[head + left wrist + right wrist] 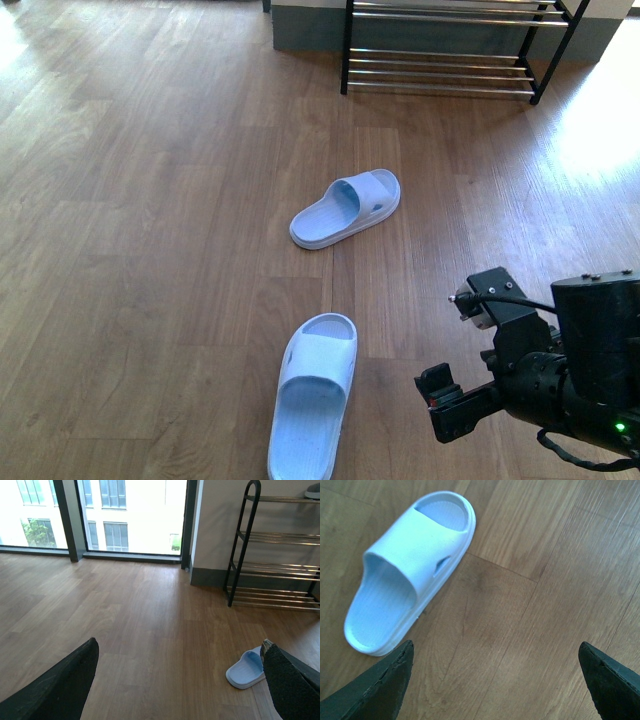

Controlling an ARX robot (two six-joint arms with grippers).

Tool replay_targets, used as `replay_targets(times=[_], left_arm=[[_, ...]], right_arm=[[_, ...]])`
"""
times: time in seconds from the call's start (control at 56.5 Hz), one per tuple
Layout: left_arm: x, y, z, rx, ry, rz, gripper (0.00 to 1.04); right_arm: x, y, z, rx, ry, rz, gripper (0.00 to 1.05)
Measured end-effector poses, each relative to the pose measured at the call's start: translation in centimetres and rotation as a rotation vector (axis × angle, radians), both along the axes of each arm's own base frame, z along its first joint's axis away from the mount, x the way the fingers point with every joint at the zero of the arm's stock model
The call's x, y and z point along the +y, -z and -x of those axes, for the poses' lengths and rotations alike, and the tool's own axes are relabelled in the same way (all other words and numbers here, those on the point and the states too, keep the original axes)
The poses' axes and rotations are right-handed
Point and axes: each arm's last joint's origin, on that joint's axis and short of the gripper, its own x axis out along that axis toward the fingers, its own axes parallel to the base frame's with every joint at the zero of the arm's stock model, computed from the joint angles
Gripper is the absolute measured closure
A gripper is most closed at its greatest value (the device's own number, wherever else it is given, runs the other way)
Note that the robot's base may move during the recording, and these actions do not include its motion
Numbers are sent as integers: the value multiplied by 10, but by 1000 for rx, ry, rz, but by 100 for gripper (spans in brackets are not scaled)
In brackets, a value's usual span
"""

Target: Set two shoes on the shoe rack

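Currently both pale blue slide sandals lie on the wooden floor (150,200), and neither is on the shoe rack (440,88). In the front view the nearer sandal (312,400) lies lengthwise with its strap end pointing away from the robot. The farther sandal (346,207) lies well apart from it, turned at a slant, between the nearer sandal and the rack. The rack stands at the far edge of the floor against a grey-skirted wall (220,520), and its chrome bars that are in view carry no sandal. The right arm (560,370) hangs low, just beside the nearer sandal and not touching it. Seen from the right wrist, the right gripper (494,647) is released, its two dark fingers (385,685) spread wide over bare planks. A sandal (405,575) lies sole-down just beyond them, with a small vent hole in its side. The left gripper (180,642) is likewise spread apart and grasps nothing. Past one of its fingers (290,680) a sandal (244,670) shows on the floor, though which of the two I cannot tell. The rack's black arched frame (240,545) rises behind it, and tall windows (135,515) are off to the side.
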Motion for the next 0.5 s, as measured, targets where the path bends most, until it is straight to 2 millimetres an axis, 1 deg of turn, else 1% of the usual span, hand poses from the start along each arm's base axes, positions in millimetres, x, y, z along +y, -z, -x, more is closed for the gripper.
replay_targets(times=[0.124, 0.195, 0.372, 0.496], left_arm=[[0, 0, 0, 0, 0, 0, 9], [0, 0, 0, 0, 0, 0, 9], [0, 0, 0, 0, 0, 0, 9], [0, 0, 0, 0, 0, 0, 9]], right_arm=[[1, -18, 1, -50, -26, -37, 9], [1, -21, 1, -68, -36, -24, 9], [1, -15, 9, -52, -33, 31, 9], [4, -9, 8, -57, -39, 27, 9]])
